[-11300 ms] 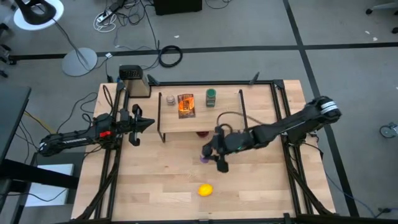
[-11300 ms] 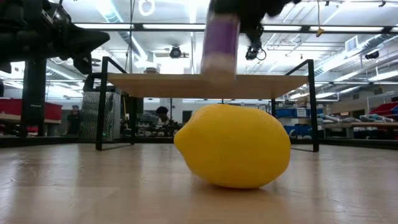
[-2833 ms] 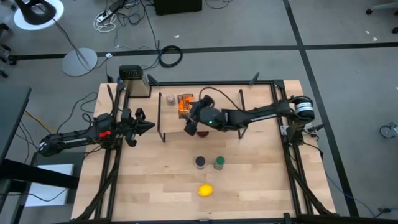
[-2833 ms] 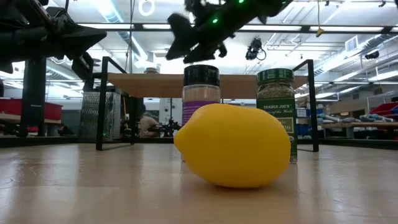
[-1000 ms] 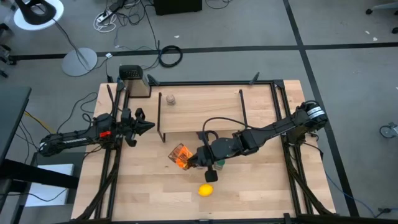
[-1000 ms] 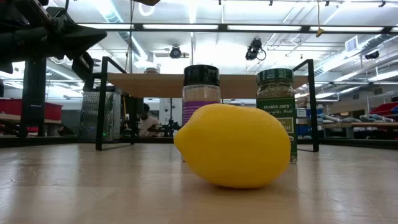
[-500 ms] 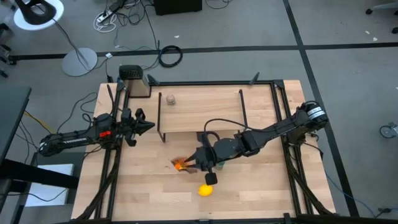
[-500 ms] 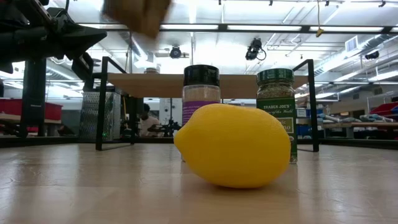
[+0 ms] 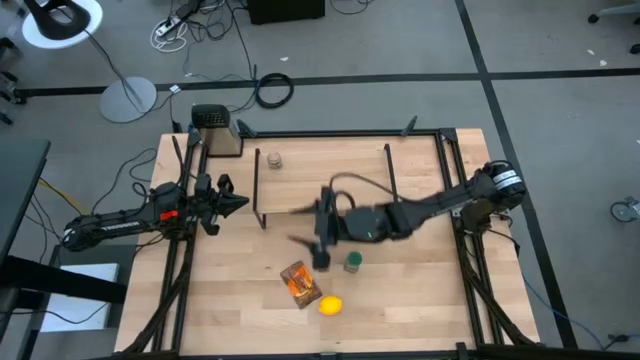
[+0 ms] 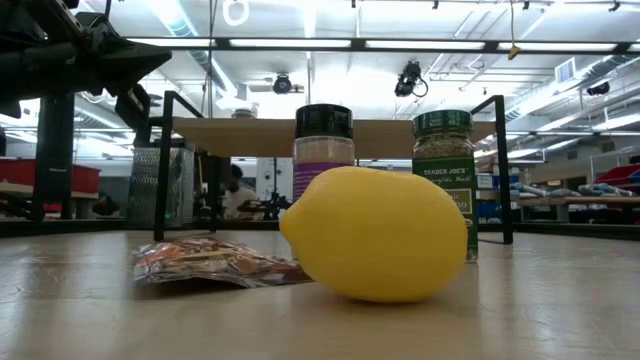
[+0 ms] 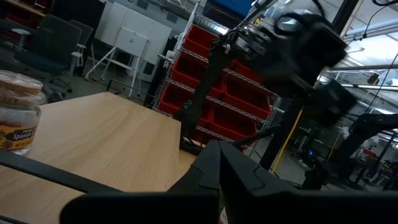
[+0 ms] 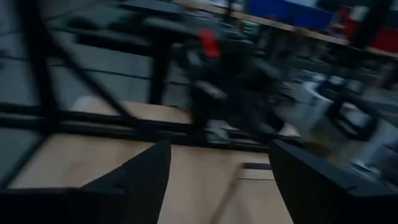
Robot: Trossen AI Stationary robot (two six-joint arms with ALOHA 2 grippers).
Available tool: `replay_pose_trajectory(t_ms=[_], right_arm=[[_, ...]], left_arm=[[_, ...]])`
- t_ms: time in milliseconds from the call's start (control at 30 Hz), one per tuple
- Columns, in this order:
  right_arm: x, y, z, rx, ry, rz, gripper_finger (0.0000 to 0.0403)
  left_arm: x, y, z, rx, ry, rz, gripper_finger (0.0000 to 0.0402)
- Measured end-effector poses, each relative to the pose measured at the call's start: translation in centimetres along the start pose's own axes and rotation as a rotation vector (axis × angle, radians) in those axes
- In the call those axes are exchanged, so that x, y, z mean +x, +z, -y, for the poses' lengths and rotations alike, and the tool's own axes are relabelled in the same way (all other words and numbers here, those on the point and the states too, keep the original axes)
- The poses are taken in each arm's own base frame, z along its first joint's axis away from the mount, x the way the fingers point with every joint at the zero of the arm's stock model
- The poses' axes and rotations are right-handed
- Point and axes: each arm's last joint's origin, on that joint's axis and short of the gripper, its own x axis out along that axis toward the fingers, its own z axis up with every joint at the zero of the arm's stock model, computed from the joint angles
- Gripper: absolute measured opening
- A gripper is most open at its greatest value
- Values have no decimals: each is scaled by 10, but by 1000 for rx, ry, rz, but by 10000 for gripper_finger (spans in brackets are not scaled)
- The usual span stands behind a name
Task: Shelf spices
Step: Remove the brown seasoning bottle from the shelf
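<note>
Since a second ago the orange packet (image 9: pixel 300 284) has left the right gripper (image 9: pixel 318 240) and now lies flat on the table (image 9: pixel 230 300), just left of and touching or nearly touching the lemon (image 9: pixel 331 306). The right arm has swung up and back toward the shelf (image 9: pixel 300 190); its gripper is blurred with motion above the front edge of the board, and the right wrist view shows its two fingers (image 12: pixel 140 171) spread wide with nothing between them.

In the low view the packet (image 10: pixel 215 263) rests crumpled on the wood at the left of the lemon (image 10: pixel 375 233), in front of the shelf's black legs.

The purple jar with black lid (image 10: pixel 323 150) and the green jar (image 9: pixel 353 262) stand upright on the table, side by side, between the lemon and the shelf, purple on the left. From above the purple jar is partly hidden by the blurred gripper.

The pale beige jar (image 9: pixel 274 159) stands alone on the shelf board near its far left corner; the left wrist view also shows it (image 11: pixel 18 112) on the wood.

The left gripper (image 9: pixel 232 199) waits at the left of the shelf, above the table's left part, its fingers closed and empty.
</note>
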Motion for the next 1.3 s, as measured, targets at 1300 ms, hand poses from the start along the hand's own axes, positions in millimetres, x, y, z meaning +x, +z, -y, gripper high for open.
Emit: replay_pose_trajectory(t_ms=[1300], right_arm=[[-151,105,12,-388,-469,51,240]], left_arm=[[138,143,38,534,210,-116,152]])
